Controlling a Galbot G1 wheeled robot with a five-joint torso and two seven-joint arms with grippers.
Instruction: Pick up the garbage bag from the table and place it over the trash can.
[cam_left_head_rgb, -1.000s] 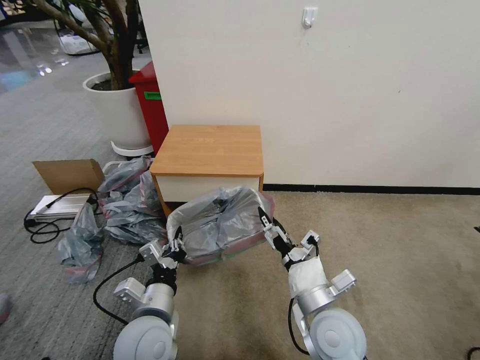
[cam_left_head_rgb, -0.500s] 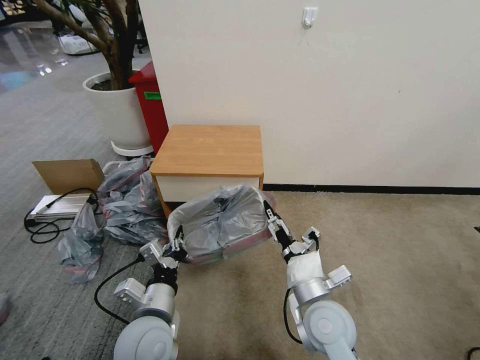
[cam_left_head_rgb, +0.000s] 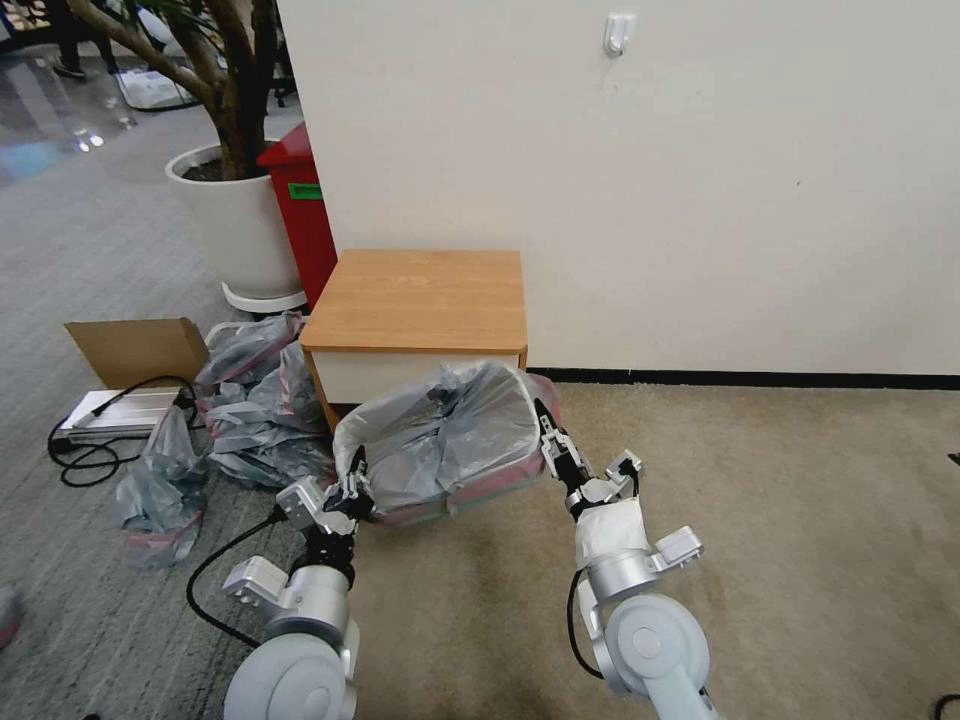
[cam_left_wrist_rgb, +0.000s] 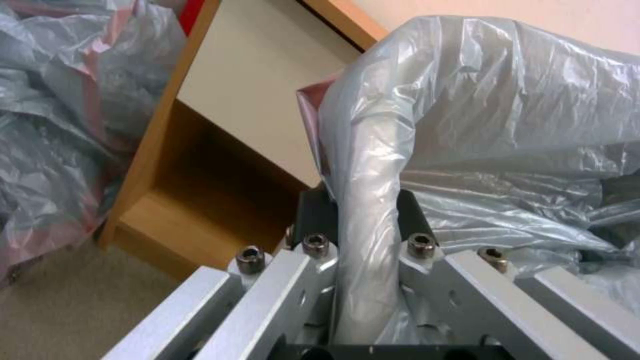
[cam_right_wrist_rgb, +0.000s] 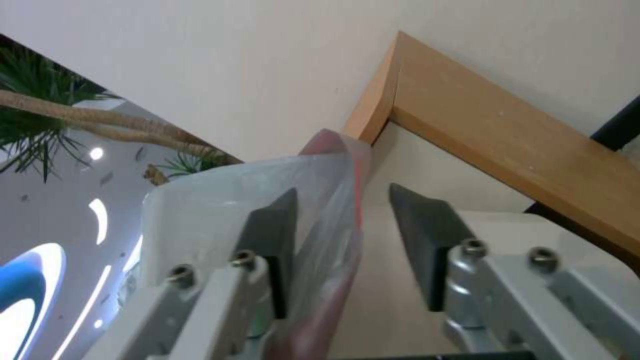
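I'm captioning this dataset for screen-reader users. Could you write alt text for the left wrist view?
The left end effector is shut on a bunched fold of the translucent grey garbage bag, which billows beyond it. Behind stands the table with its white drawer front and open shelf, with more crumpled bags beside it.

Ahead: I see the table (cam_left_head_rgb: 420, 300) close behind the garbage bag (cam_left_head_rgb: 440, 440), its white drawer front blocking any push forward.
Left side: a heap of spare grey bags (cam_left_head_rgb: 255, 400), a cardboard box (cam_left_head_rgb: 135, 350) and a black cable (cam_left_head_rgb: 215, 570) crowd the floor beside my left gripper (cam_left_head_rgb: 352, 490).
Right side: open beige carpet (cam_left_head_rgb: 780, 520) runs out beyond my right gripper (cam_left_head_rgb: 548, 440), nothing standing on it.
Behind table: wall (cam_left_head_rgb: 700, 180) closes that way.
Far left: white plant pot (cam_left_head_rgb: 235, 225) and red bin (cam_left_head_rgb: 300, 205) stand side by side.
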